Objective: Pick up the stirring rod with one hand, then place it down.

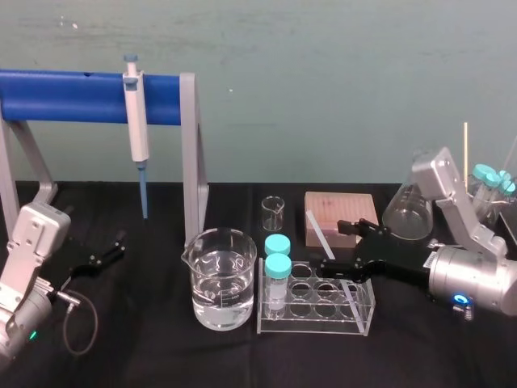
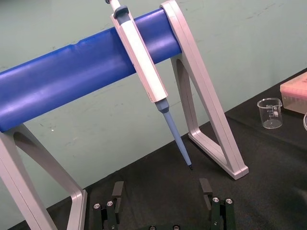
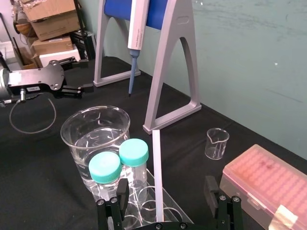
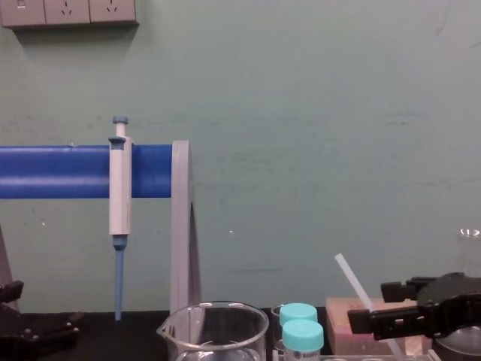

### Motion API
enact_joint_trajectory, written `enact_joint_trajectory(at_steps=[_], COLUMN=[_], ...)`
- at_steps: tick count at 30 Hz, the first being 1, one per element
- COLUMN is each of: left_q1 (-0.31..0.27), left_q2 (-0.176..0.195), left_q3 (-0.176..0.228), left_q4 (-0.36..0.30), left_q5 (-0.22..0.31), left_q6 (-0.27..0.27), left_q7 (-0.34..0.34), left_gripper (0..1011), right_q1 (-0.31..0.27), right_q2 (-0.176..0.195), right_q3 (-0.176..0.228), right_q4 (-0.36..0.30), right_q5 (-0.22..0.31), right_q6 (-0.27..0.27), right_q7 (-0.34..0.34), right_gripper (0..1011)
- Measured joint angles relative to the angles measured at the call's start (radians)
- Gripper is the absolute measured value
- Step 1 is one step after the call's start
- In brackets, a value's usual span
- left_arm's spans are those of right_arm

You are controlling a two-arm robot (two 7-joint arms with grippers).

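The stirring rod (image 1: pixel 317 233), thin and whitish, leans tilted with its lower end in the clear tube rack (image 1: pixel 365 311). My right gripper (image 1: pixel 342 246) reaches in from the right, and its open jaws stand one on each side of the rod without touching it. In the right wrist view the rod (image 3: pixel 156 163) runs up the middle between the right gripper's (image 3: pixel 166 191) two fingers. From the chest view the rod (image 4: pixel 349 278) rises slanted above the right gripper (image 4: pixel 376 307). My left gripper (image 1: pixel 105 252) rests open at the far left, near the blue stand; the left wrist view shows this left gripper (image 2: pixel 161 189) holding nothing.
A beaker of water (image 1: pixel 224 279) stands left of the rack, with two teal-capped vials (image 1: pixel 277 267) in the rack's left wells. Behind are a small beaker (image 1: pixel 273 212), a pink tip box (image 1: pixel 343 218) and a flask (image 1: pixel 408 210). A pipette (image 1: pixel 137 121) hangs on the blue stand (image 1: pixel 73 97).
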Motion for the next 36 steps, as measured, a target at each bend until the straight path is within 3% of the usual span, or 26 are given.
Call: enact_joint_trajectory(at_steps=[7, 25, 36], left_q1=[0.0, 0.0, 0.0], left_q2=[0.0, 0.0, 0.0], left_q3=[0.0, 0.0, 0.0], left_q4=[0.0, 0.0, 0.0], left_q5=[0.0, 0.0, 0.0], left_q6=[0.0, 0.0, 0.0], left_q7=[0.0, 0.0, 0.0], left_gripper=[1000, 1000, 1000], right_q1=[0.028, 0.037, 0.036], right_q2=[-0.025, -0.027, -0.027], right_q3=[-0.019, -0.028, -0.027], right_q4=[0.041, 0.048, 0.048], right_q5=[0.003, 0.005, 0.006], right_q6=[0.013, 0.013, 0.012], right_q7=[0.025, 0.035, 0.034], right_gripper=[1000, 979, 666])
